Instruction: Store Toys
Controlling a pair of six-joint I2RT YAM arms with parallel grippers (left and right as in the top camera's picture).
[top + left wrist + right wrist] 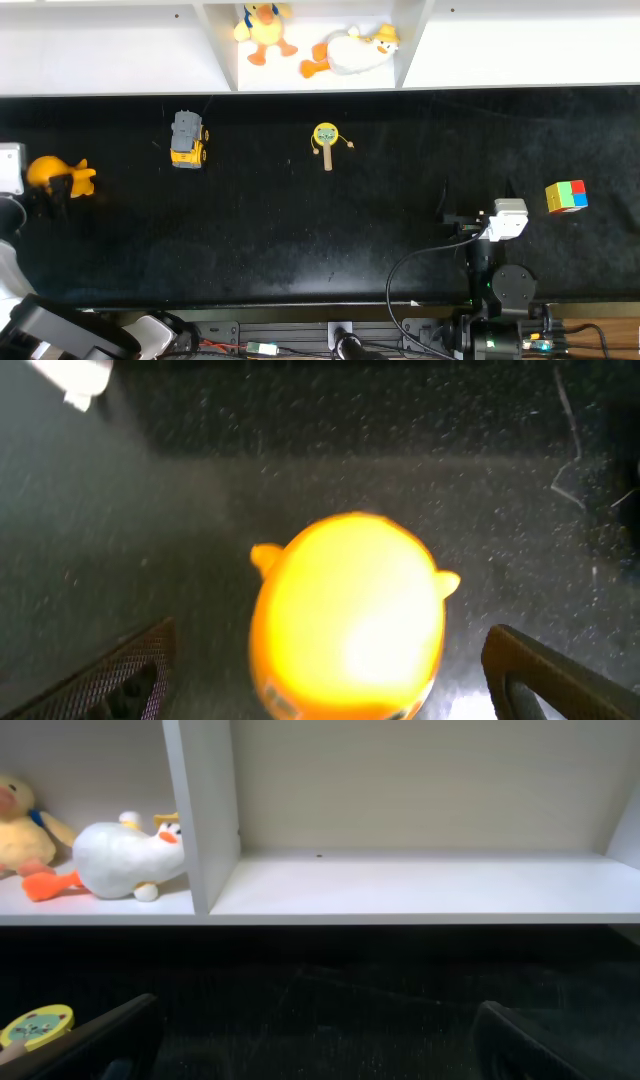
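Orange toy (350,610): rounded, smooth, likely light and slippery; grip across widest middle; left gripper (335,675): spread wide, above it; right gripper (310,1040): spread, empty, facing shelf (420,885).

Table mat (300,230): black, finely flecked with pale specks. Shelf (120,50): plain white. Plush duck (264,28): yellow body, orange feet. Plush goose (350,52): white body, orange feet and beak, yellow hat. Toy truck (187,139): grey on top, yellow below. Rattle (326,139): yellow rim, pale green face, tan wooden handle. Round toy (55,173) at the left edge: solid orange, shading to bright yellow-orange in the left wrist view (350,620). Cube (566,196): blocks of red, green, blue and yellow.
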